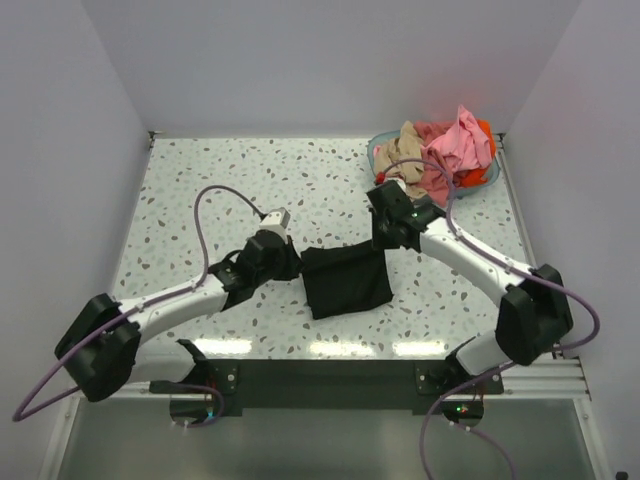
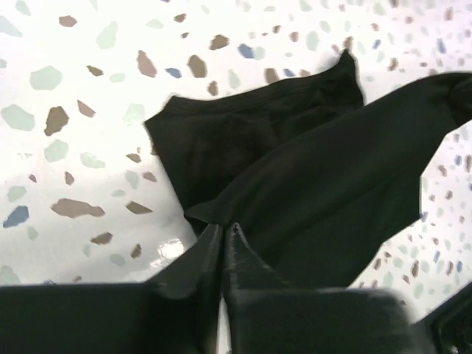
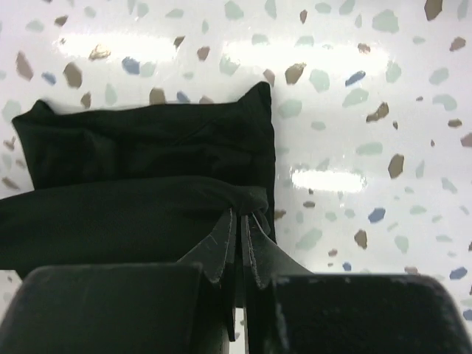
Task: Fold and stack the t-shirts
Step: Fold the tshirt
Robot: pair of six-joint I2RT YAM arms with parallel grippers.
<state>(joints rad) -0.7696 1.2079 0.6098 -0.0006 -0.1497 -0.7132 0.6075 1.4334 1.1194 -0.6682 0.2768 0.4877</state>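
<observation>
Left side: our left gripper is pinched shut on the left end of the black t-shirt's raised fold.
Right side: our right gripper is closed too, with cloth bunched at its tips on the fold's right end.
Where it lies: the black t-shirt is partly folded on the table, near the centre.
Waiting: the pink shirt, tan shirt and orange-red shirt are heaped in the teal basket at the far right corner.
Risk: we judge both pinches shallow, so a hard pull could slip one corner.
Risk: uneven travel between the arms would skew the fold or drag the lower layer.
</observation>
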